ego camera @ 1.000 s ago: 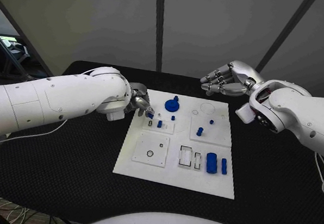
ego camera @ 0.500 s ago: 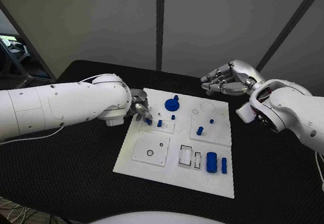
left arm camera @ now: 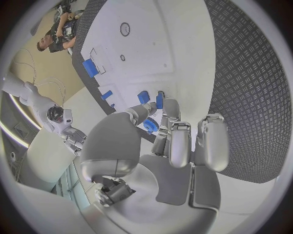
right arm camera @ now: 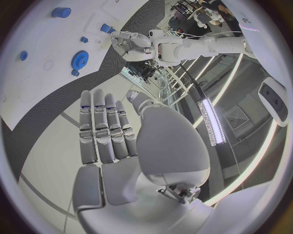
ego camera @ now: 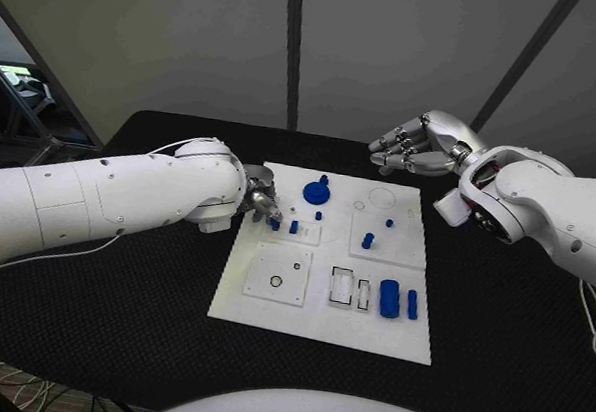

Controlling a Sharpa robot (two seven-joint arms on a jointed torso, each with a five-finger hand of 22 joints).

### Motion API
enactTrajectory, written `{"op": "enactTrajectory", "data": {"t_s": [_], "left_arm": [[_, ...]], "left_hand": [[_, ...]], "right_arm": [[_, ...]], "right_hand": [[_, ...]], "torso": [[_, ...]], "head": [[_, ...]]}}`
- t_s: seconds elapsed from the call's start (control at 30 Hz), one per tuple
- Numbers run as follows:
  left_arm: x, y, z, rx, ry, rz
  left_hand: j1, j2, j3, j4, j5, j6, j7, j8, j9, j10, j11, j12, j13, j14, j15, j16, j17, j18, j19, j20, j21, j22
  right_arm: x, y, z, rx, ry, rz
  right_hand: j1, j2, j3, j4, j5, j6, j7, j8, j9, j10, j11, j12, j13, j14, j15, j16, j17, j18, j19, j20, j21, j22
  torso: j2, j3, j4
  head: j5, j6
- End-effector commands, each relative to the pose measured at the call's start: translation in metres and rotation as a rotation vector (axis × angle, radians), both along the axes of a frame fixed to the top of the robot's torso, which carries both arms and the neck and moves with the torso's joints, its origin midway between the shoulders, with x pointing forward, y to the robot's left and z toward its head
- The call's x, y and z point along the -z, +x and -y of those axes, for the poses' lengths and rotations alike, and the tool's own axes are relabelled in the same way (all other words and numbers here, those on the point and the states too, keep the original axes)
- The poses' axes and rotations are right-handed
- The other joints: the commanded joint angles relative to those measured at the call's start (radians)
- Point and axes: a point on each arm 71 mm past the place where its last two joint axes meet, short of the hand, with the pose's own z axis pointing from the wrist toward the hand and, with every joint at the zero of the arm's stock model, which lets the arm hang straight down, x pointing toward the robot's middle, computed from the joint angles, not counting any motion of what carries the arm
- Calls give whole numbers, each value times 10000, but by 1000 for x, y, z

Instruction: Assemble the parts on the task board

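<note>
The white task board (ego camera: 317, 321) lies mid-table. My left hand (ego camera: 256, 199) hovers over its far left corner and pinches a small blue part (left arm camera: 151, 126) between thumb and fingers (left arm camera: 171, 110); in the head view that part (ego camera: 276, 214) shows just at the fingertips. Beside it stand two short blue pegs (ego camera: 292, 228) (ego camera: 317, 215) and a blue gear (ego camera: 314, 194). My right hand (ego camera: 422, 145) is raised beyond the board's far right corner with its fingers (right arm camera: 104, 126) side by side and nothing in them.
More blue pegs (ego camera: 366, 241) (ego camera: 389, 222) stand on the board's right half. A thick blue cylinder (ego camera: 389, 299) and a slim one (ego camera: 412, 305) lie near two rectangular slots (ego camera: 341, 285). A round hole (ego camera: 276, 282) sits in the near left plate. Black table (ego camera: 115, 286) surrounds the board.
My left hand has edged slightly nearer and lower over the board's far left corner, still with the small blue part. The right hand has stayed still.
</note>
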Motion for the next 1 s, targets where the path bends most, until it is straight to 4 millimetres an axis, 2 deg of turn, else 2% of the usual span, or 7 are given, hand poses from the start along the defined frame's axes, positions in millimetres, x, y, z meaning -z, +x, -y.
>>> {"op": "enactTrajectory", "data": {"t_s": [0.03,0.4,0.77,1.0], "left_arm": [[-1,1,-1,18,200,201],[1,0,-2,279,520,12],[1,-1,-1,405,601,-97],[1,-2,1,448,569,-79]], "left_hand": [[-14,125,981,-921,47,47,6,65,-5,330,-266,24,10,870,-52,58,2090,-225,132,-45,38,1278],[-30,98,1009,-962,104,52,-4,94,18,386,-278,101,110,870,-59,58,2091,-227,138,-51,45,1287],[-84,54,1055,-1012,261,72,-20,153,62,508,-292,263,318,870,-74,56,2090,-225,136,-64,34,1287],[-93,45,1061,-1019,286,76,-24,163,70,534,-295,299,365,870,-76,57,2091,-226,139,-66,38,1292]], "right_arm": [[-1,0,-1,-105,34,48],[-1,0,-1,-122,29,33],[-1,0,-1,-136,26,20],[0,1,-1,-120,19,15]], "right_hand": [[48,30,70,-15,61,64,-11,43,7,65,-22,38,-15,67,14,-62,-8,29,78,-10,-64,-17],[48,30,70,-15,61,64,-11,43,7,65,-22,38,-15,67,14,-62,-8,29,78,-10,-64,-17],[48,30,70,-15,61,64,-11,43,7,65,-22,38,-15,67,14,-62,-8,29,78,-10,-64,-17],[48,30,70,-15,61,64,-11,43,7,65,-22,38,-15,67,14,-62,-8,29,78,-10,-64,-17]], "torso": [[0,1,3],[-8,1,16],[-6,-1,-11],[-18,4,13]], "head": [[-2,-19],[-22,-143],[8,-144],[-24,-165]]}}
